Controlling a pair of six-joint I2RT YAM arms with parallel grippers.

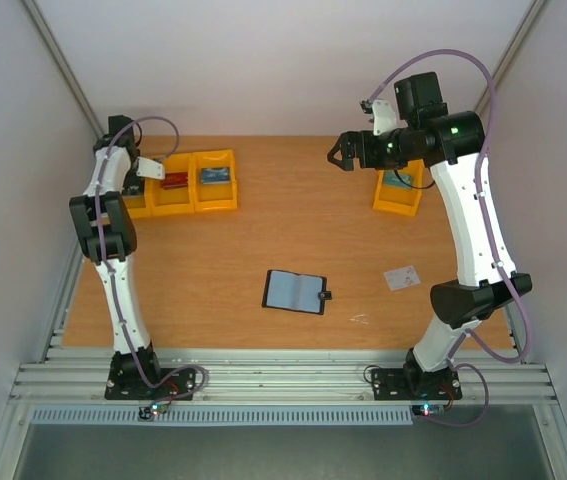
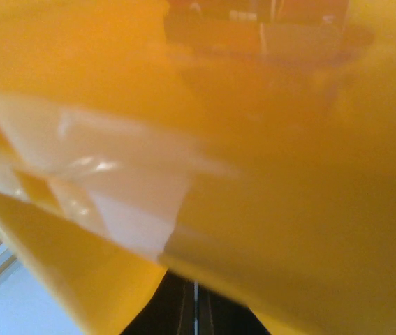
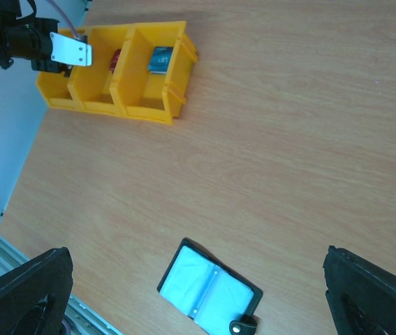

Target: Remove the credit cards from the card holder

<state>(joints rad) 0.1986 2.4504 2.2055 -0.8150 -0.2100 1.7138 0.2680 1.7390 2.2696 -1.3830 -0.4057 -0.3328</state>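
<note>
The card holder [image 1: 296,291] lies open on the wooden table, grey-blue inside facing up, black tab on its right; it also shows in the right wrist view [image 3: 208,293]. A whitish card [image 1: 402,277] lies flat on the table to its right. A red card [image 1: 174,181] lies in the middle yellow bin and also shows in the right wrist view [image 3: 116,59]. My left gripper [image 1: 141,175] is down at the leftmost bin; its wrist view is filled with blurred yellow, and its dark fingers [image 2: 184,310] meet at the bottom. My right gripper [image 1: 343,152] is open, empty and high above the table, with the card holder far below it [image 3: 198,258].
A row of three joined yellow bins [image 1: 191,205] stands at the back left; the right one holds a blue item [image 1: 218,176]. A single yellow bin [image 1: 395,203] stands at the back right under my right arm. Grey walls close both sides, and metal rails run along the near edge.
</note>
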